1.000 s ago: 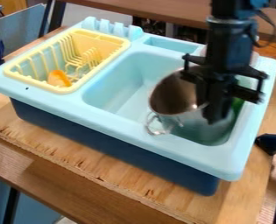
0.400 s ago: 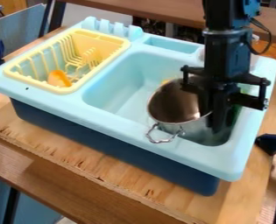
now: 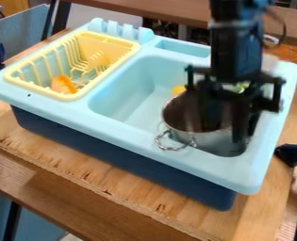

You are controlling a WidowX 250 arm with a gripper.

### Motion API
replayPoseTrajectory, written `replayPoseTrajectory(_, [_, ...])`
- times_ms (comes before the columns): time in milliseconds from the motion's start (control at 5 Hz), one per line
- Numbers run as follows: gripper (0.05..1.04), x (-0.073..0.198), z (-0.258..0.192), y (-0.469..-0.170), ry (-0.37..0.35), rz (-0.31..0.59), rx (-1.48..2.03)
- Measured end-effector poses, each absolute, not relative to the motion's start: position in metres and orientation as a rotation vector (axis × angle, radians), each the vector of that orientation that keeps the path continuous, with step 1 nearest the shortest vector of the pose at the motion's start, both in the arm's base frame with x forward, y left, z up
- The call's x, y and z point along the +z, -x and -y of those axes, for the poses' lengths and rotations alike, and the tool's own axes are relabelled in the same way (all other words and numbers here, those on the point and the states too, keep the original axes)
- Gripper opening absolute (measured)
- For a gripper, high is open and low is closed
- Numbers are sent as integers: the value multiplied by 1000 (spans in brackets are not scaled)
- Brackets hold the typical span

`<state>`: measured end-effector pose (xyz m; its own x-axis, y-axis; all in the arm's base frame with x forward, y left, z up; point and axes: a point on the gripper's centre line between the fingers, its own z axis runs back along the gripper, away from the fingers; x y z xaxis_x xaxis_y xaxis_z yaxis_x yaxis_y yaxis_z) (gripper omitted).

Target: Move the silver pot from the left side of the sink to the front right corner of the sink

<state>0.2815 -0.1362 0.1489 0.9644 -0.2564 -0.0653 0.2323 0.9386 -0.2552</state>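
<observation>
Metal pot [image 3: 204, 135] sits in right half of light-blue sink basin [image 3: 122, 96], mouth up. Looped wire handle [image 3: 172, 144] on pot's near-left side, by basin's front rim. Black gripper [image 3: 224, 132] right at pot, opening over its right part; jaws fairly wide, one finger over pot's mouth, other by outer wall on right. Whether it touches pot, can't tell. Yellow item [image 3: 178, 89] just behind pot, small part visible. Green item [image 3: 240, 87] behind pot too, farther right, mostly hidden by gripper; type unclear. Shallow compartment [image 3: 179, 47] in sink's back edge, beyond pot. Yellow dish rack [image 3: 67, 97] well left of pot, on sink's left side; orange item [image 3: 63, 84] inside it. Small dark dot on sink rim, left of pot, near rack. Dark-blue sink base [image 3: 122, 155] below pot, on wooden board [image 3: 157, 207]. Dark object [image 3: 293, 154] right of pot, at view's edge.
</observation>
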Motion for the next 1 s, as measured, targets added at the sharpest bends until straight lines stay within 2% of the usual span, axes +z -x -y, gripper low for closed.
replayPoseTrajectory(200, [942,158,135,-277,248,-93,-235])
replayPoseTrajectory(400, [1003,179,130,-271,258,-43,-224])
replayPoseTrajectory(600, [999,201,117,-265,258,0,-193])
replayPoseTrajectory(800, [999,233,79,-249,182,57,-125])
replayPoseTrajectory(1000, [999,254,43,-235,13,59,-62])
